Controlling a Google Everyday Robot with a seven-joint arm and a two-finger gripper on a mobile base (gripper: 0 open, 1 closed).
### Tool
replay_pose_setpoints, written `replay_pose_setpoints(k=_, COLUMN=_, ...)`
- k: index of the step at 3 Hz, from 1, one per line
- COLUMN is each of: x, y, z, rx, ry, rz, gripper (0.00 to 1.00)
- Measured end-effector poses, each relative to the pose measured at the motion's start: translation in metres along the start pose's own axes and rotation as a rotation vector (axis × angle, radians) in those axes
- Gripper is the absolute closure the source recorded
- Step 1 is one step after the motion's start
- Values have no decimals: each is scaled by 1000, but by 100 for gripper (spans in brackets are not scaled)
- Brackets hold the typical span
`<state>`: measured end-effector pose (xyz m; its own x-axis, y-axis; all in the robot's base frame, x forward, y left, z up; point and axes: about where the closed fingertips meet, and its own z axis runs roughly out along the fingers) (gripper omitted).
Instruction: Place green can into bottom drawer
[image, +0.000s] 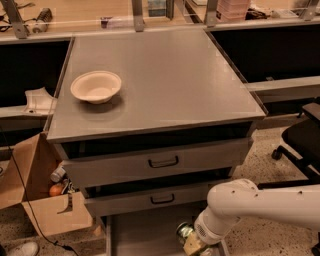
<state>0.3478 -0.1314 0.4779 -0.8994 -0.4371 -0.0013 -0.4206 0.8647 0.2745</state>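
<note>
You had the can (184, 232) at the gripper (191, 243), low over the right part of the drawer (142, 235), at the bottom edge of the view. The can showed a shiny silver end and a mottled green body, tilted and partly hidden. The drawer, the lowest of three, stood pulled out, with its flat grey floor and low left side showing. Whether the can touched that floor could not be told.
</note>
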Motion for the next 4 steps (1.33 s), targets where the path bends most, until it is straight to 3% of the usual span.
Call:
replay_pose_setpoints(k=1, x=0, y=0, z=1, rx=-1, ry=3, rz=0, gripper=100)
replay_pose_setpoints(k=3, x=-12, y=16, z=68, rx=10, ry=44, rz=-47, gripper=100)
replay_pose_setpoints(k=4, x=-12, y=17, z=68, rx=10, ry=43, rz=-42, gripper=100)
